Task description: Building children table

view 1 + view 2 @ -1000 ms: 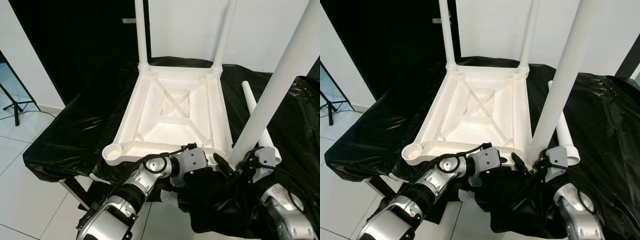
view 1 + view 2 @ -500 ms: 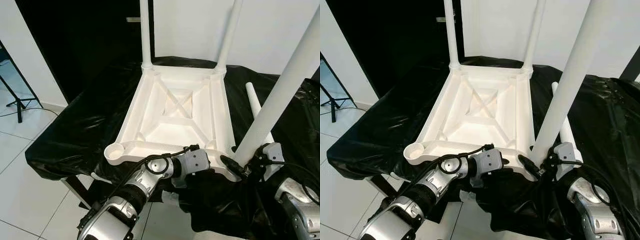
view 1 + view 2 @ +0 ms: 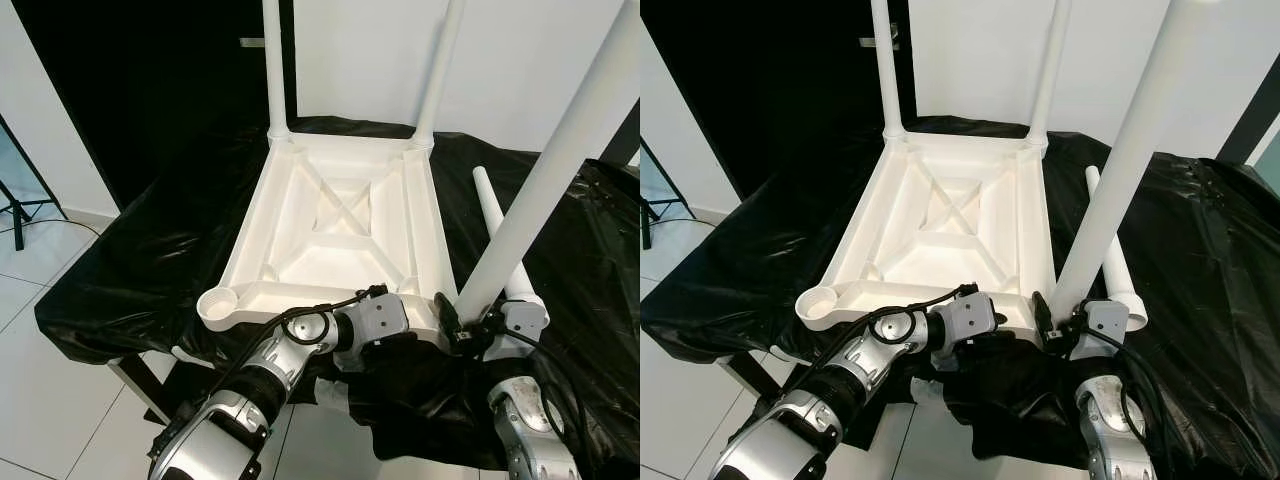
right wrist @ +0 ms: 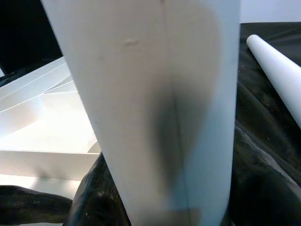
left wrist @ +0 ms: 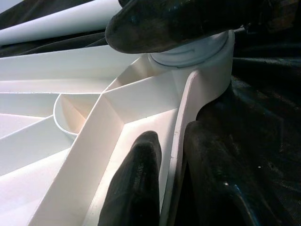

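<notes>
Gripping tabletop (image 3: 340, 215) rim, left gripper (image 5: 171, 188) jaws; right gripper (image 3: 470, 325) jaws clasping leg (image 3: 545, 175).

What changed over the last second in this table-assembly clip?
Little: the right gripper still grips the third leg at the near right corner socket, leaning about as before; the left gripper stays clamped on the upturned tabletop rim. The spare leg and empty socket are unchanged; the camera shifted and the right arm swung left about the leg.

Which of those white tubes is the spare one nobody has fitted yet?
Find the upside-down white table on the black sheet. Three legs stand up from its corners; the spare leg lies flat on the sheet along the table's right side. It is the one tube lying down, with no tool on it.
</notes>
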Available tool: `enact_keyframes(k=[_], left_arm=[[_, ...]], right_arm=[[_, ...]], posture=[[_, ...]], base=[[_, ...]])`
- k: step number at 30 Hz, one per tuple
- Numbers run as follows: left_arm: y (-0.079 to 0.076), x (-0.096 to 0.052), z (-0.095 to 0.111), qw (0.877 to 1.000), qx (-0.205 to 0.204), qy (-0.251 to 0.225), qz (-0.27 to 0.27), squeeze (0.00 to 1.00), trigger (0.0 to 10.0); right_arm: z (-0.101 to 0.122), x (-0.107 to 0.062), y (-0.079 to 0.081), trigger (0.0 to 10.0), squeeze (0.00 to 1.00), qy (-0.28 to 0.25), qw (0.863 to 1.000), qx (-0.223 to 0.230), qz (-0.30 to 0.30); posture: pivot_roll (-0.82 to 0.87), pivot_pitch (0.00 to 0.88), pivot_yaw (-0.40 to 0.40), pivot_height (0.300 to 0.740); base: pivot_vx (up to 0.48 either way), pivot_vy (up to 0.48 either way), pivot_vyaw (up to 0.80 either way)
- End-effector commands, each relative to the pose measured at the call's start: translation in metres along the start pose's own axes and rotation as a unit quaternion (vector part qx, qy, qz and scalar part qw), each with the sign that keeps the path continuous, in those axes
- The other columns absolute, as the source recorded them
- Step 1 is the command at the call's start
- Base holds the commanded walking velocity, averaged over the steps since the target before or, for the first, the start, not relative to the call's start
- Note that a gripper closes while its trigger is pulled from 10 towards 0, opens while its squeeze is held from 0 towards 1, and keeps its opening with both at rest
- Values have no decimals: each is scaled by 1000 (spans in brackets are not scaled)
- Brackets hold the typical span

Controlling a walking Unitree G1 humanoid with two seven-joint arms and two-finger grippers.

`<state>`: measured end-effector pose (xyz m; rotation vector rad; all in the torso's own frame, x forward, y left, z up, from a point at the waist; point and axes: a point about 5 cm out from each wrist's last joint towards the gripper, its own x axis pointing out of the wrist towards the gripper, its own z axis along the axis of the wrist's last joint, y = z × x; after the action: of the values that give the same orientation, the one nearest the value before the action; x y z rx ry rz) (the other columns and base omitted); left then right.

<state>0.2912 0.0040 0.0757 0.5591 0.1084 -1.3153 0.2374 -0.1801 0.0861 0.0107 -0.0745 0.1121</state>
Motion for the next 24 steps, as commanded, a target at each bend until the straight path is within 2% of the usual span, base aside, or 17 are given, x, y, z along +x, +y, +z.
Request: enact_keyframes(k=[1,2,3,4,5,10,11,12,13,17,20,21,22,23,24], left_arm=[[-22,-5,-39,995,-55,79,-3,0,10000],[-23,-5,-40,995,-55,80,-3,0,10000],[-24,-5,-40,995,-56,80,-4,0,10000],[-24,-5,-40,995,-56,80,-4,0,10000],[-25,-5,-40,995,-57,80,-5,0,10000],[-25,-3,-39,995,-58,79,-7,0,10000],[-25,-3,-39,995,-56,79,-9,0,10000],[-25,-2,-38,995,-54,79,-11,0,10000],[-25,-2,-38,995,-54,79,-11,0,10000],[-23,-1,-35,996,-52,78,-10,0,10000],[-22,-1,-35,996,-51,77,-10,0,10000],[-23,-1,-36,996,-51,77,-11,0,10000],[-23,-2,-36,996,-52,78,-11,0,10000],[-23,-2,-36,996,-52,78,-11,0,10000],[-24,-2,-37,996,-52,78,-11,0,10000]], right_arm=[[-10,-1,4,1333,0,30,999,0,13],[-9,0,4,9333,0,28,999,-9,21],[-7,2,2,10000,0,27,999,-19,34],[-7,2,2,10000,0,27,999,-19,34],[-4,6,-3,10000,1000,22,998,-32,53],[-1,11,-9,10000,1000,39,986,-55,153],[2,11,-12,10000,59,45,979,-64,186],[4,11,-14,10000,0,49,973,-73,212],[4,11,-14,10000,0,49,973,-73,212],[5,5,-21,10000,0,76,954,-96,274],[3,3,-25,10000,0,89,947,-105,291],[2,2,-26,7490,0,91,945,-105,294],[2,2,-26,3647,0,93,944,-104,299],[2,2,-26,3647,0,93,944,-104,299],[3,1,-26,0,0,92,943,-100,303]], posture=[[264,0,-32,740],[265,0,-32,740],[264,0,-33,740],[264,0,-33,740],[263,0,-32,740],[250,0,-23,740],[247,0,-20,740],[247,0,-20,740],[247,0,-20,740],[245,0,-18,740],[244,0,-15,740],[243,0,-15,740],[243,0,-14,740],[243,0,-14,740],[242,0,-14,740]], base=[[0,0,0],[0,0,0],[0,0,0],[0,0,0],[0,0,0],[0,0,0],[0,0,0],[0,0,0],[0,0,0],[0,0,0],[0,0,0],[0,0,0],[0,0,0],[0,0,0],[0,0,0]])
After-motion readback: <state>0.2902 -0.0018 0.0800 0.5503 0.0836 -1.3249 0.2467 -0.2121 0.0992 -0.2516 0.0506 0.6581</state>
